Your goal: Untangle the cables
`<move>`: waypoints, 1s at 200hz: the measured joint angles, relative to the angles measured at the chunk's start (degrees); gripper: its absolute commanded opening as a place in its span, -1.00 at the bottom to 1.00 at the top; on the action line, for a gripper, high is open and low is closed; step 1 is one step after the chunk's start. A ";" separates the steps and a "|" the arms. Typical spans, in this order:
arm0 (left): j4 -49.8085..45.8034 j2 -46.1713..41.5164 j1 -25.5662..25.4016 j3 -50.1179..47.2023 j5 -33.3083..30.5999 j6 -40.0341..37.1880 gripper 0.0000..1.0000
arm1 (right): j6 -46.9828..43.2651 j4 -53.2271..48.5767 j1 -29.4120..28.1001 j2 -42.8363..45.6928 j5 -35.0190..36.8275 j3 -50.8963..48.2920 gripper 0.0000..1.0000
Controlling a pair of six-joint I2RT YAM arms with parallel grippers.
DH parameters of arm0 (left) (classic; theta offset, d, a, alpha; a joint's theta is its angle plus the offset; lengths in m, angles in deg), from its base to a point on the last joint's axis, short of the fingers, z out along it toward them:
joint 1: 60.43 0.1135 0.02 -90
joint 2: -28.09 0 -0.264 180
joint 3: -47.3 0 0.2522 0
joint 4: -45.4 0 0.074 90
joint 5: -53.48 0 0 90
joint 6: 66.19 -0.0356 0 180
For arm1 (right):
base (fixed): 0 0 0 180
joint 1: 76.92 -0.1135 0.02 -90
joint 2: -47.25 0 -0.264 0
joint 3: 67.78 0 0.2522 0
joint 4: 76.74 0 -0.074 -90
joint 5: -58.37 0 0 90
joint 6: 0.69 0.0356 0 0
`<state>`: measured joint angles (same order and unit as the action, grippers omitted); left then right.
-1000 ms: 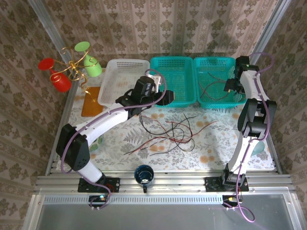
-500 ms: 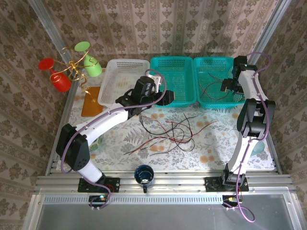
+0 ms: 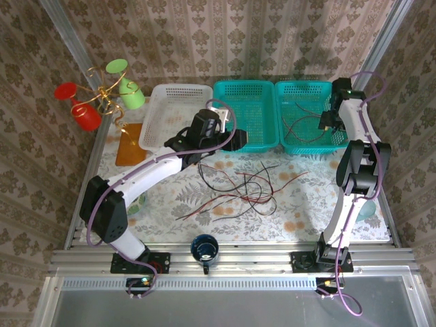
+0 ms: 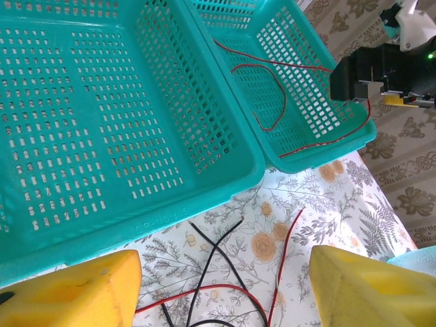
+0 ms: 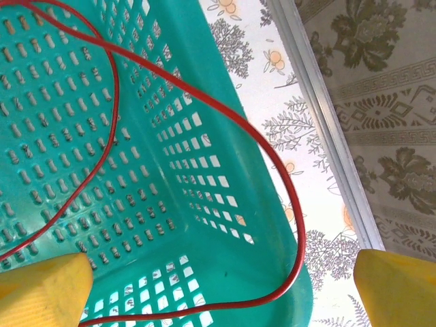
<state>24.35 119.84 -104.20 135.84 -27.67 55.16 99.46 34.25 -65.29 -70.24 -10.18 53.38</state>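
left claw (image 3: 235, 139): released, yellow fingers (image 4: 82, 296) wide apart, nothing between them; poised at the near rim of the middle teal basket (image 3: 245, 85).
right claw (image 3: 327, 122): released, yellow fingers (image 5: 41, 289) spread to the lower corners of the right wrist view, gripping nothing; over the 3 o'clock side of the right teal basket (image 3: 303, 85).
cables (image 3: 245, 191): loose tangle of red and black strands at the middle of the worktop (image 3: 306, 218), at 6 o'clock from the middle teal basket; one red end trailing toward 8 o'clock, another toward 2 o'clock.
red cable (image 3: 300, 126): well apart from the tangle, lying in the right teal basket; looped across the mesh floor, one bend riding up to the rim at the corner below the right claw.
white basket (image 3: 178, 88): just beside the middle teal basket, at its 9 o'clock.
dark mug (image 3: 204, 248): on the near edge, at 6 o'clock from the tangle, apart from it.
red and green cups (image 3: 86, 117): hung on a wire stand at the 10 o'clock corner.
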 measured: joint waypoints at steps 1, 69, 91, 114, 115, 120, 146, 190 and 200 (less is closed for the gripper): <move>0.00 0.00 0.00 0.00 0.00 0.00 0.33 | 0.00 -0.04 0.02 -0.07 0.00 0.11 1.00; 0.00 0.00 0.00 -0.04 0.04 0.00 0.33 | -0.22 -0.74 0.55 -3.28 -2.03 2.78 1.00; 0.00 0.00 0.00 -0.04 0.22 0.00 0.34 | -0.61 -0.74 0.55 -3.34 -2.73 2.80 1.00; -0.02 0.00 0.00 -0.04 0.37 0.00 0.34 | -0.94 -0.74 0.55 -3.34 -4.57 2.82 1.00; -0.02 0.00 0.00 -0.04 0.37 0.00 0.34 | -1.01 -0.74 0.55 -3.34 -4.68 2.82 1.00; -0.02 0.00 0.00 -0.04 0.39 0.00 0.34 | -1.03 -0.74 0.55 -3.34 -5.18 2.82 1.00; -0.02 0.00 0.00 -0.04 0.42 0.00 0.34 | -1.05 -0.74 0.55 -3.34 -6.95 2.82 1.00; -0.02 0.00 0.00 -0.04 0.42 0.00 0.34 | -1.07 -0.72 0.55 -3.34 -8.41 2.82 1.00; 0.00 0.00 0.00 -0.04 0.42 0.00 0.33 | -1.07 -0.72 0.55 -3.34 -8.68 2.82 1.00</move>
<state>24.35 119.84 -104.20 135.80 -27.26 55.16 98.39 33.53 -64.74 -73.59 -18.85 56.20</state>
